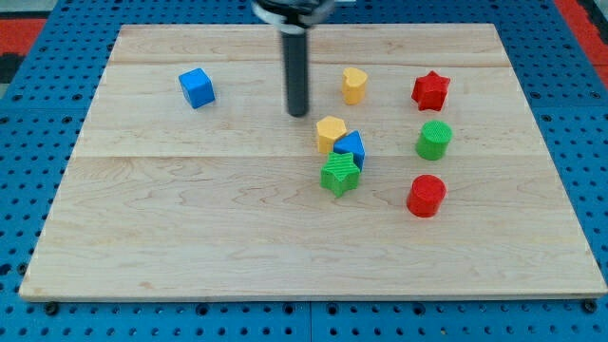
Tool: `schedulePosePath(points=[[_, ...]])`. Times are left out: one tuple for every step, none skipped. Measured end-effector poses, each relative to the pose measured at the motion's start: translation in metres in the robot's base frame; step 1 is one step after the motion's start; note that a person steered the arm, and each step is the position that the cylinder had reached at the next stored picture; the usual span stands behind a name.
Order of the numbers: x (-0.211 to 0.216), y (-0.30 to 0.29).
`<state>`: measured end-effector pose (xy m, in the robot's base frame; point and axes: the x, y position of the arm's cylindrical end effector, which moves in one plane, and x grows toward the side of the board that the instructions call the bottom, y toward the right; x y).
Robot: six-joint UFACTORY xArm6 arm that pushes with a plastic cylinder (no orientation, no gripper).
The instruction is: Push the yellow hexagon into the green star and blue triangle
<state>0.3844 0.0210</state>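
Observation:
The yellow hexagon (330,131) sits near the board's middle, touching the blue triangle (351,147) at its lower right. The green star (339,175) lies just below them, touching the blue triangle. My tip (298,113) is a dark rod end on the board, a short way up and to the left of the yellow hexagon, apart from it.
A blue cube (197,87) lies at the upper left. A second yellow block (354,85), a red star (430,90), a green cylinder (434,141) and a red cylinder (427,196) stand to the right. The wooden board (190,228) rests on a blue pegboard.

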Motion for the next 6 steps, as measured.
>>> schedulePosePath(points=[[0.028, 0.032], [0.033, 0.042], [0.043, 0.067], [0.067, 0.102], [0.092, 0.085], [0.108, -0.002]])
